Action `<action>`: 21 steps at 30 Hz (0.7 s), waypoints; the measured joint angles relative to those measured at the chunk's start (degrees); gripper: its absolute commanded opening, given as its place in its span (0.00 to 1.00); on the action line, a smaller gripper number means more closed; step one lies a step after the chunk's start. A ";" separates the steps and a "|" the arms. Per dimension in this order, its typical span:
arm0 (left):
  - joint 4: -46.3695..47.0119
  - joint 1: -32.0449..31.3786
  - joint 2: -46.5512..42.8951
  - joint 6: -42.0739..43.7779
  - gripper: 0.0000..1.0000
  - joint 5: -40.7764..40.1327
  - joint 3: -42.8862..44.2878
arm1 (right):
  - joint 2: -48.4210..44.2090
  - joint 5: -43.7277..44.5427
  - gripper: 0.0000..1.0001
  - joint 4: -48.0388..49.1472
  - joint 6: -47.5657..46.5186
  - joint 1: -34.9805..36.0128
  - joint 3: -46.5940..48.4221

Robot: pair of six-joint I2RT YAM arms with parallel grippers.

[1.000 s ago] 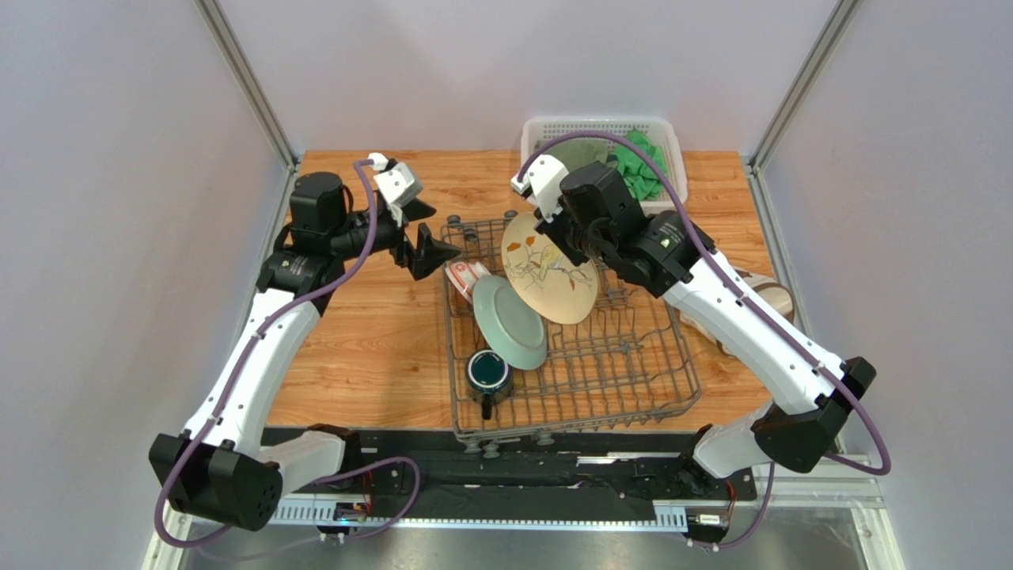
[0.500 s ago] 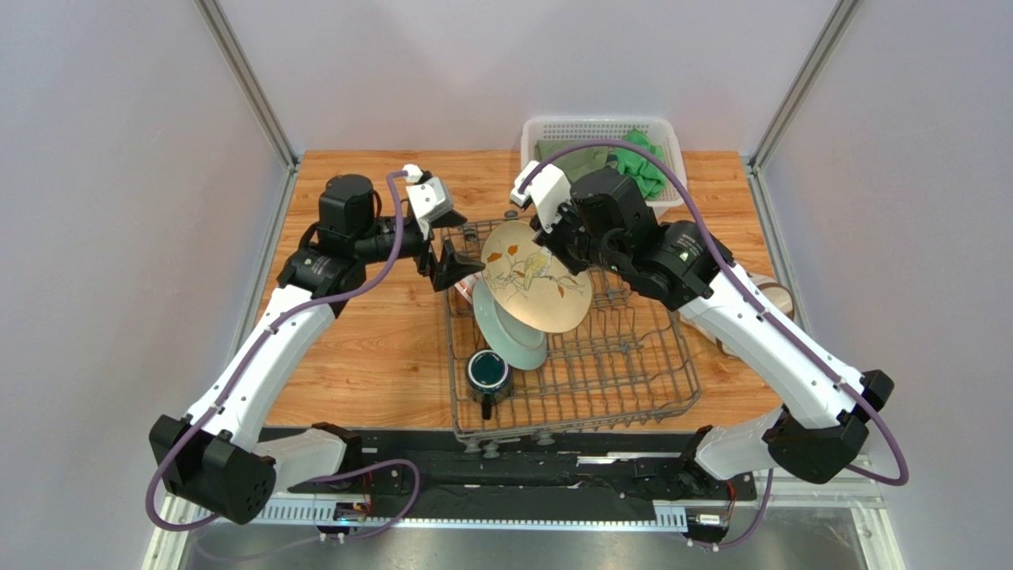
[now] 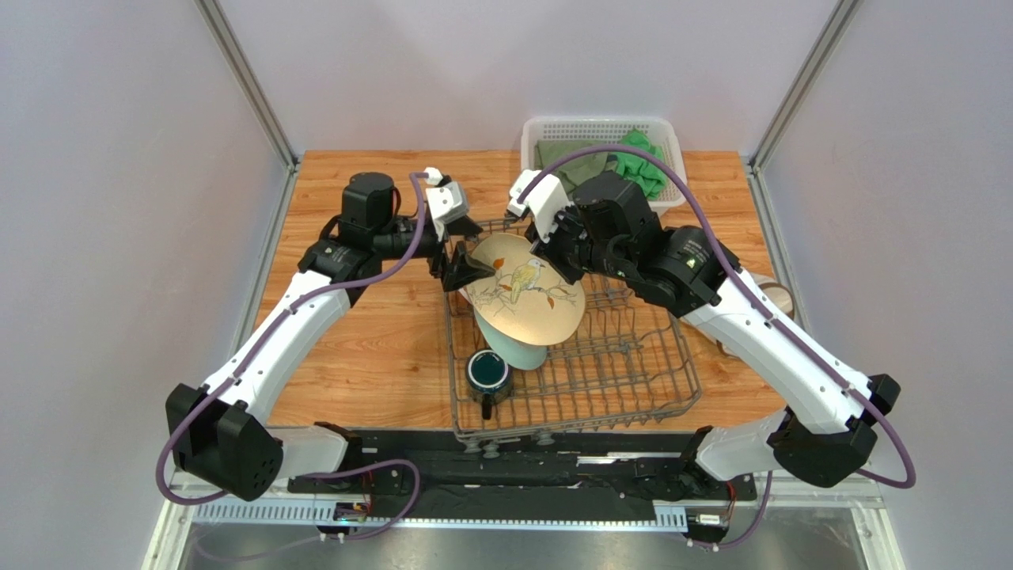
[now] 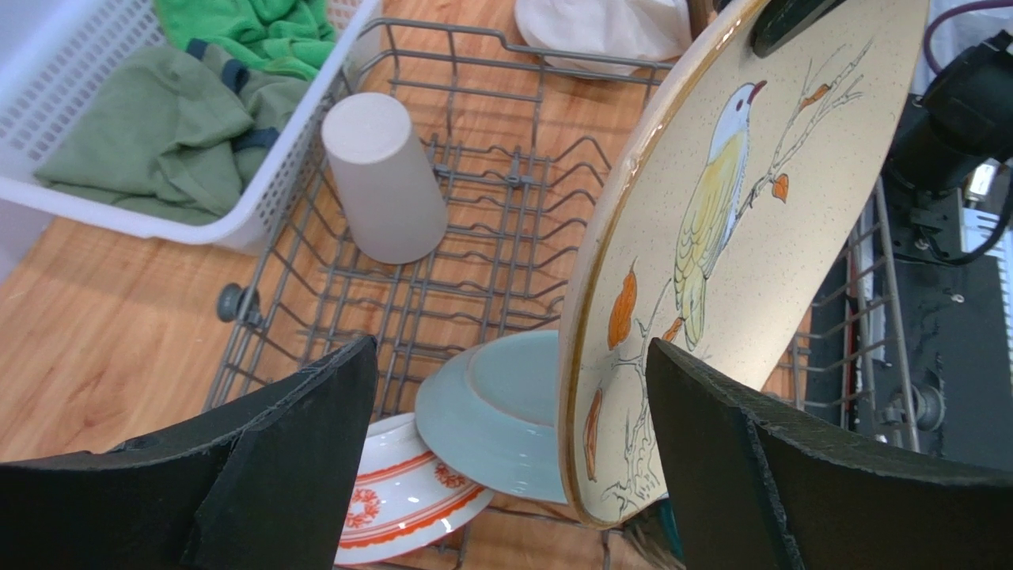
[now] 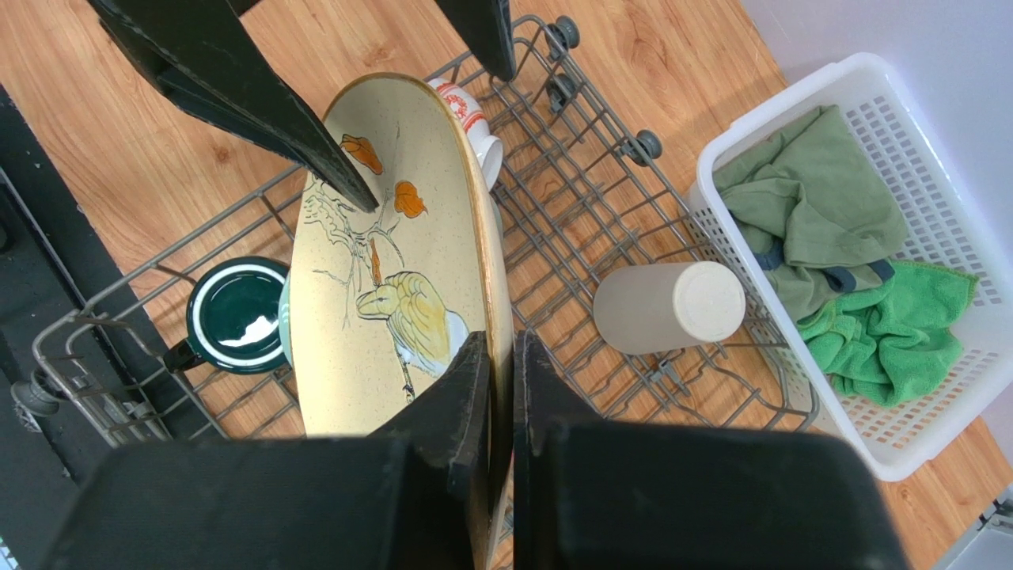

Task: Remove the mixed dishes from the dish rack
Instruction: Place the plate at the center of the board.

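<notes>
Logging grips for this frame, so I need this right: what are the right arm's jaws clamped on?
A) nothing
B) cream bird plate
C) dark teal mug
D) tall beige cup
B: the right gripper has its jaws shut on the rim of the cream bird plate, held over the dish rack.

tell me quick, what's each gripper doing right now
Left gripper: open, fingers either side of the cream bird plate.
Right gripper: shut on that plate's rim.
</notes>
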 measured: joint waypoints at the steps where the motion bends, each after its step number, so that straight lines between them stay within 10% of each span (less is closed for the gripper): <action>1: -0.22 -0.22 0.24 0.09 0.80 0.42 0.02 | -0.20 -0.13 0.00 0.00 -0.02 0.09 0.00; 11: -2.54 -1.14 1.14 0.13 0.36 4.68 0.63 | -2.89 -0.04 0.00 0.24 -0.31 0.24 -1.62; 15: -3.82 -1.44 1.27 -0.70 0.00 6.43 1.20 | -3.04 0.13 0.00 0.33 -0.72 0.24 -2.43; 21: -4.50 -1.22 2.47 -3.74 0.00 8.35 1.70 | -3.37 0.33 0.00 0.13 -1.73 0.33 -2.89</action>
